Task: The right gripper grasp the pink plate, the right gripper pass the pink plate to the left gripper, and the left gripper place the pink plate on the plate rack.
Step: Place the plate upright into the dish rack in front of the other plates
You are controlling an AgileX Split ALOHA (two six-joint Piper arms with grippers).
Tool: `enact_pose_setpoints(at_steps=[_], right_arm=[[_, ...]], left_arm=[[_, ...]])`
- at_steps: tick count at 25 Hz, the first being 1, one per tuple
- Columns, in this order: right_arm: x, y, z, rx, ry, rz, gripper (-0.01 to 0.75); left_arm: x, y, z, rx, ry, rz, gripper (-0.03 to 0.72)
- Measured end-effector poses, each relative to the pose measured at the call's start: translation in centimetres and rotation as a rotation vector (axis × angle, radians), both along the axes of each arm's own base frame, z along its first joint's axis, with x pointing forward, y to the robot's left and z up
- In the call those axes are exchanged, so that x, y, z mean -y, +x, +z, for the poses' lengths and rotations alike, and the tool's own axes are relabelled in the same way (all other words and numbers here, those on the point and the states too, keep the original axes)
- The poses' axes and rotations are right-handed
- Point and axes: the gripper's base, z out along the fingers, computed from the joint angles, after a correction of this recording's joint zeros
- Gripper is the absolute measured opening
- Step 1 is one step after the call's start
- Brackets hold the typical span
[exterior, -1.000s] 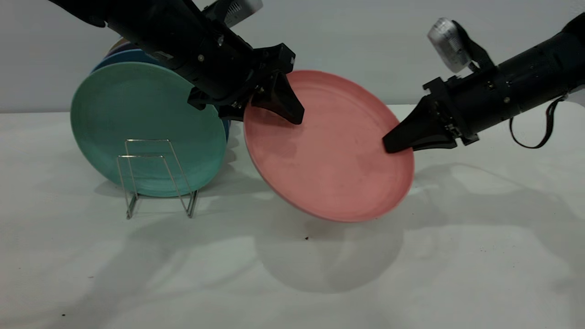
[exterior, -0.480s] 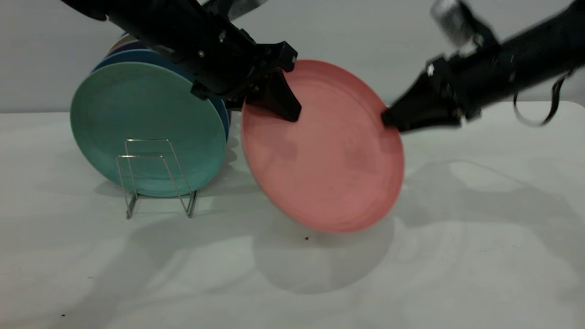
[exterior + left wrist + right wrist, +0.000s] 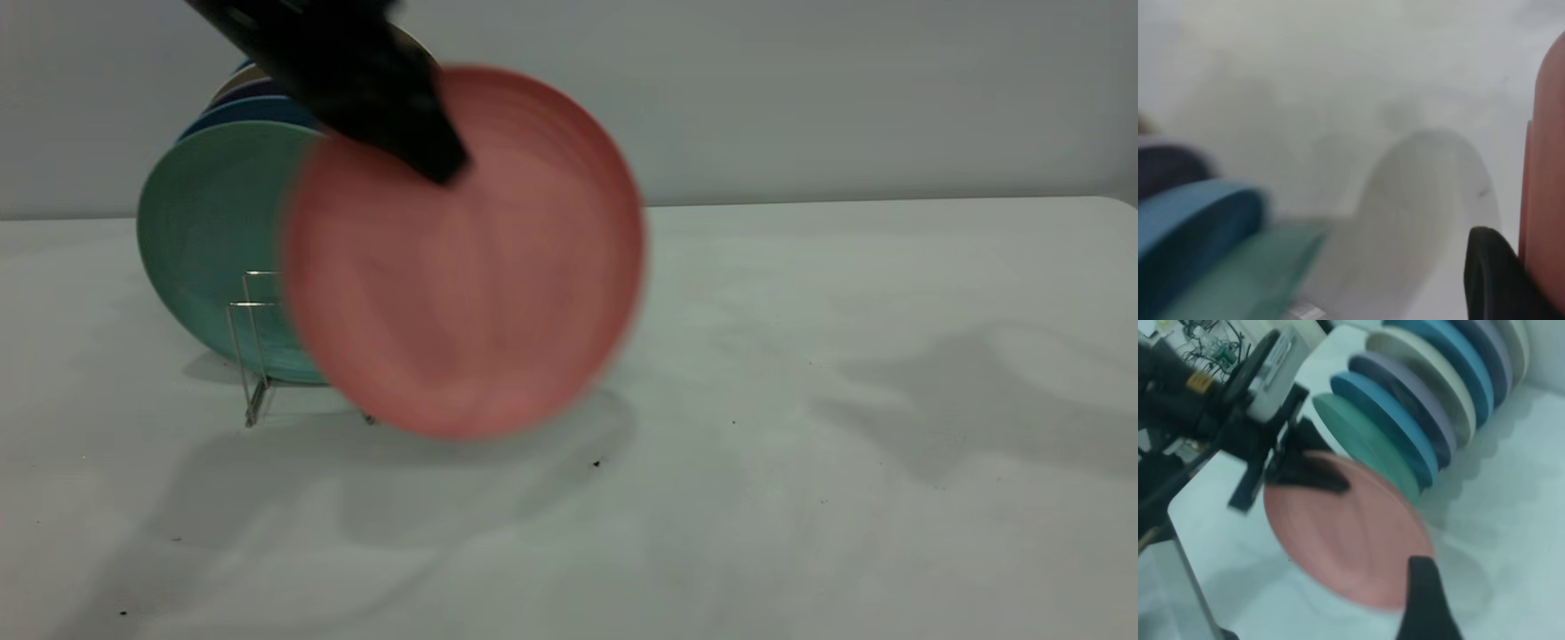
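Observation:
My left gripper (image 3: 442, 167) is shut on the upper rim of the pink plate (image 3: 462, 267) and holds it upright above the table, in front of the teal plate (image 3: 209, 249) and overlapping the wire plate rack (image 3: 252, 356). In the left wrist view one black finger (image 3: 1491, 280) lies against the pink plate (image 3: 1545, 167). The right gripper (image 3: 1423, 587) is out of the exterior view. Its wrist view shows it apart from the pink plate (image 3: 1345, 533), which the left gripper (image 3: 1315, 477) holds.
Several coloured plates (image 3: 1431, 400) stand in a row on the rack behind the teal plate (image 3: 1358, 433); a blue one (image 3: 253, 108) shows above it. The white table (image 3: 845, 400) stretches to the right.
The right gripper let go of the pink plate and pulled back out of the exterior view. The left gripper swung the plate left and upright, in front of the teal plate and rack.

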Motion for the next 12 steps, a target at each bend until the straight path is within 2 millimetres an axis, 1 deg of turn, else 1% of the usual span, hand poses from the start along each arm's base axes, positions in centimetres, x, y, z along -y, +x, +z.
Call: enact_pose_setpoints(at_steps=[3,4,6,8,11,12], right_arm=[[0.1,-3.1,3.4,0.017,-0.088,-0.014,0.475],[-0.1,-4.2,4.2,0.006,-0.121,-0.023,0.462],[-0.3,-6.3,5.2,-0.026,-0.185,-0.046,0.435],[-0.8,-8.6,5.8,-0.044,-0.238,-0.064,0.418],[-1.1,-12.2,5.6,-0.069,-0.295,-0.075,0.407],[-1.1,-13.3,5.1,-0.088,-0.301,-0.081,0.405]], left_arm=[[-3.1,-0.5,3.1,0.095,0.045,-0.078,0.12],[-4.1,-0.7,3.8,0.122,0.064,-0.114,0.12],[-5.7,-1.2,5.4,0.188,0.104,-0.183,0.12],[-7.2,-1.5,6.2,0.247,0.15,-0.253,0.12],[-8.6,-1.4,6.6,0.33,0.222,-0.368,0.12],[-8.8,-1.4,6.6,0.359,0.249,-0.417,0.12]])
